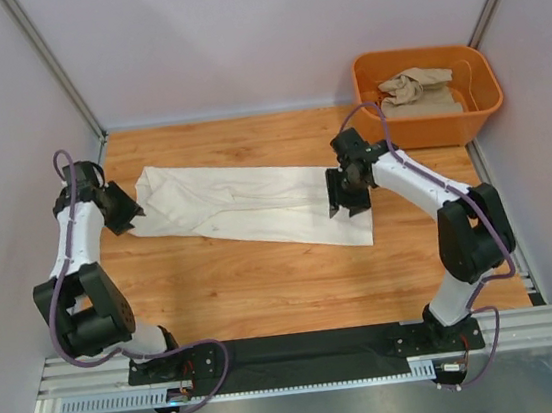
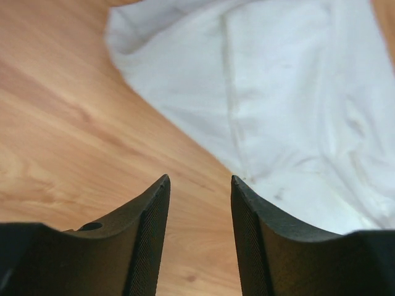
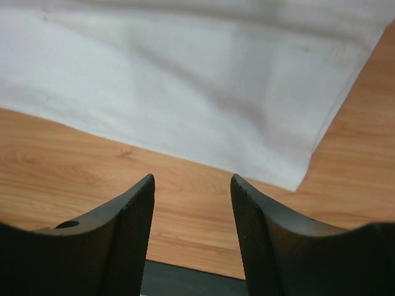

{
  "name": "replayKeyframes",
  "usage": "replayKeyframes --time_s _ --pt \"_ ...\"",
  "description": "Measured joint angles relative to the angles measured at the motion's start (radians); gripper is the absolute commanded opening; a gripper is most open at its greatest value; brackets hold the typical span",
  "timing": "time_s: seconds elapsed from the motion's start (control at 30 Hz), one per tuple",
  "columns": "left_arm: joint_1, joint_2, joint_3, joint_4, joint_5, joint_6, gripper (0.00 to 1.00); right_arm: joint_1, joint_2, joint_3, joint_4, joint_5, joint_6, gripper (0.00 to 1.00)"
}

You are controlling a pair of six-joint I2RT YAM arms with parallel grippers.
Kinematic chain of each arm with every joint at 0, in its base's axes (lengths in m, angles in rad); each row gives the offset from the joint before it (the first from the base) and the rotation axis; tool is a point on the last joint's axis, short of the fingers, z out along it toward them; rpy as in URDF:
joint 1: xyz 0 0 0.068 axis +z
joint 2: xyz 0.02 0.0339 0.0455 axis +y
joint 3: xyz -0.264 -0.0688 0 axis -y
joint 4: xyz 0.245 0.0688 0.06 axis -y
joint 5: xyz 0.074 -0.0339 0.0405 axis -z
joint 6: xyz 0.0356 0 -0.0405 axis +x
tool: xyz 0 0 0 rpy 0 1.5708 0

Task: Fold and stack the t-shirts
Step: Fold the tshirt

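Note:
The cream-white t-shirt [image 1: 246,205] lies folded into a long strip across the wooden table, running from far left to near right. My left gripper [image 1: 123,211] hovers open and empty at its left end; the left wrist view shows the shirt's edge [image 2: 290,105] just beyond the gripper [image 2: 199,180]. My right gripper [image 1: 348,198] hovers open and empty over the shirt's right end; the right wrist view shows the shirt's corner [image 3: 203,86] ahead of the gripper [image 3: 191,179]. The sandy beige t-shirt [image 1: 421,90] lies crumpled inside the orange tub.
The orange plastic tub [image 1: 432,127] stands at the far right corner of the table. Grey walls close in left, back and right. A black mat [image 1: 305,356] and metal rail run along the near edge by the arm bases.

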Motion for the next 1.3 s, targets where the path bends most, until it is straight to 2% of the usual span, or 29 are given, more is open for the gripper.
replayKeyframes --time_s 0.13,0.27,0.37,0.53,0.7,0.83,0.9,1.0,1.13,1.17,1.2,1.23,1.3 --pt "-0.117 0.027 -0.010 0.106 0.089 -0.087 0.53 -0.021 0.142 0.182 0.002 0.035 -0.052 0.61" --pt "-0.246 0.234 0.079 0.159 0.109 -0.167 0.54 -0.029 0.269 0.261 0.022 0.082 -0.089 0.62" --pt "-0.291 0.378 0.162 0.143 0.089 -0.233 0.55 -0.029 0.317 0.255 0.023 0.115 -0.106 0.62" --pt "-0.286 0.579 0.371 0.002 0.041 -0.302 0.54 -0.028 0.319 0.158 0.049 0.146 -0.105 0.62" --pt "-0.285 0.711 0.589 -0.104 0.034 -0.278 0.53 -0.013 0.220 0.016 0.116 0.145 -0.060 0.62" --pt "-0.290 0.828 0.788 -0.177 0.062 -0.211 0.52 0.027 0.130 -0.103 0.156 0.073 0.014 0.63" --pt "-0.291 0.859 0.849 -0.190 0.066 -0.167 0.54 0.062 0.090 -0.153 0.163 0.006 0.061 0.63" --pt "-0.292 0.845 0.846 -0.177 0.055 -0.093 0.61 0.124 0.055 -0.190 0.138 -0.074 0.110 0.64" --pt "-0.304 0.660 0.642 -0.131 0.021 -0.050 0.60 0.131 0.042 -0.126 0.068 -0.080 0.098 0.65" --pt "-0.311 0.588 0.585 -0.115 0.018 -0.053 0.51 0.121 0.043 -0.096 0.051 -0.071 0.089 0.65" --pt "-0.322 0.510 0.529 -0.090 0.023 -0.064 0.48 0.108 0.043 -0.064 0.044 -0.063 0.078 0.65" --pt "-0.338 0.435 0.477 -0.067 0.028 -0.076 0.39 0.094 0.044 -0.032 0.039 -0.053 0.068 0.65" --pt "-0.377 0.317 0.401 -0.023 0.042 -0.102 0.30 0.059 0.056 0.031 0.035 -0.042 0.054 0.64"
